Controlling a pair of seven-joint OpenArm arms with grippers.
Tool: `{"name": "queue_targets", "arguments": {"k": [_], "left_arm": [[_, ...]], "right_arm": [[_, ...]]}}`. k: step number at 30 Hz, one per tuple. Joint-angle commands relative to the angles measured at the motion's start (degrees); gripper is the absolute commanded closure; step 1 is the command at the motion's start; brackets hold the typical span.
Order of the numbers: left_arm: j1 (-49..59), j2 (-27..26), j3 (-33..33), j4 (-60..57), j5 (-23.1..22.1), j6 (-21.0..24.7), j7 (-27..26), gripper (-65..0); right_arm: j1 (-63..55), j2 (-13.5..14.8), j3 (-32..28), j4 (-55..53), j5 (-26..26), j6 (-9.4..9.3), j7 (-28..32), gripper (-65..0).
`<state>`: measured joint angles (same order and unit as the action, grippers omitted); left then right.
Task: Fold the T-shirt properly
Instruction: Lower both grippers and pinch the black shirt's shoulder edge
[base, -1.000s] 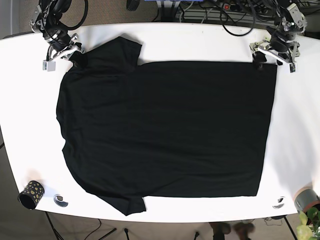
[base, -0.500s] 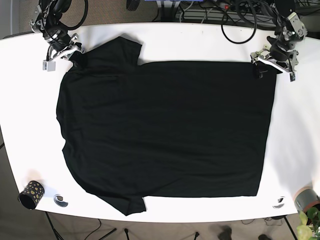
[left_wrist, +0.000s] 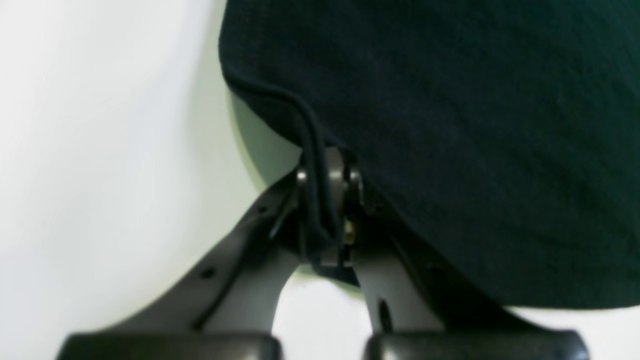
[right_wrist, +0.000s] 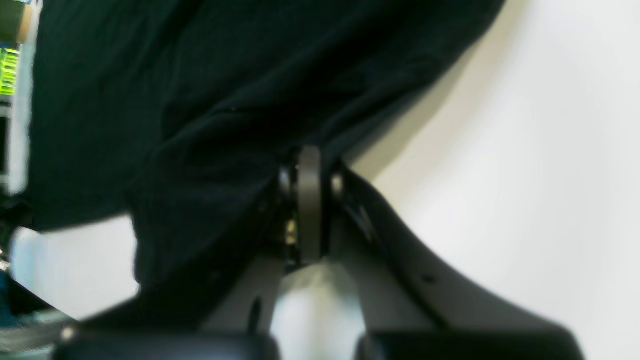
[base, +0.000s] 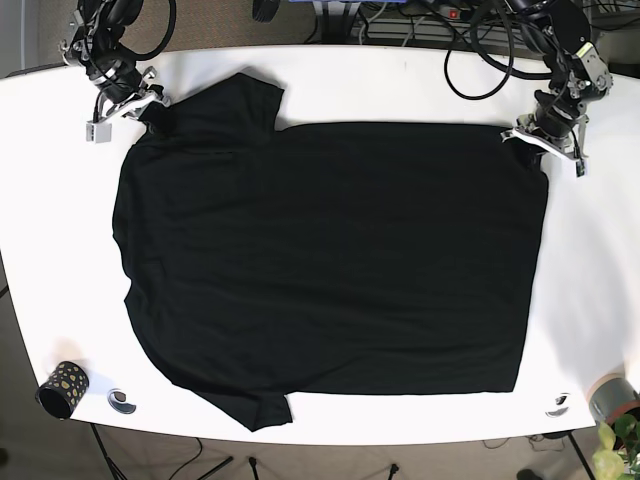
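Black shirt (base: 330, 265) lies flat, spread over most of the white table (base: 590, 260), hem to the right, collar end to the left, one sleeve (base: 245, 100) sticking out toward the far edge and the other (base: 250, 405) toward the near edge. Left gripper (base: 528, 135) sits at the far right corner of the shirt; the wrist view shows its jaws closed tight on the hem edge (left_wrist: 312, 165), a fold of fabric pinched between the fingers (left_wrist: 345, 185) and the corner raised slightly off the table with a shadow under it. Right gripper (base: 150, 105) is at the far left corner by the shoulder; its wrist view shows jaws clamped together with bunched black cloth (right_wrist: 210, 165) draped over and around the fingers (right_wrist: 310, 200), so it holds the shirt too. Both arms reach in from the far side, well apart, one at each far corner. Near left table edge: a small dark patterned cup (base: 62, 388) with a small round object (base: 121, 401) just beside it. Near right corner: a grey tape roll (base: 611, 397), another small round object (base: 558, 405) near it, and green plant leaves (base: 615, 450) at the frame edge. Cables (base: 440, 25) are piled beyond the far edge.
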<state>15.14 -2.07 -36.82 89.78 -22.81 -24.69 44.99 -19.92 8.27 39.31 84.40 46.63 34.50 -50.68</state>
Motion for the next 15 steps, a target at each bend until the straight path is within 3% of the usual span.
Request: {"name": "queue_targets", "arguments": {"k": [1,15], "left_arm": [[1.3,0.2,0.0,2.6,1.6,0.2,3.2,0.0],[10.1,0.3,0.2,18.6,1.5,0.1,3.1,0.0]], "right_arm": [[-0.8,0.7,0.3,4.3,-1.0,-0.61,-1.3,0.0],[-6.8,-1.4,6.5,11.1,-0.8,-0.52,-1.6,0.0]]}}
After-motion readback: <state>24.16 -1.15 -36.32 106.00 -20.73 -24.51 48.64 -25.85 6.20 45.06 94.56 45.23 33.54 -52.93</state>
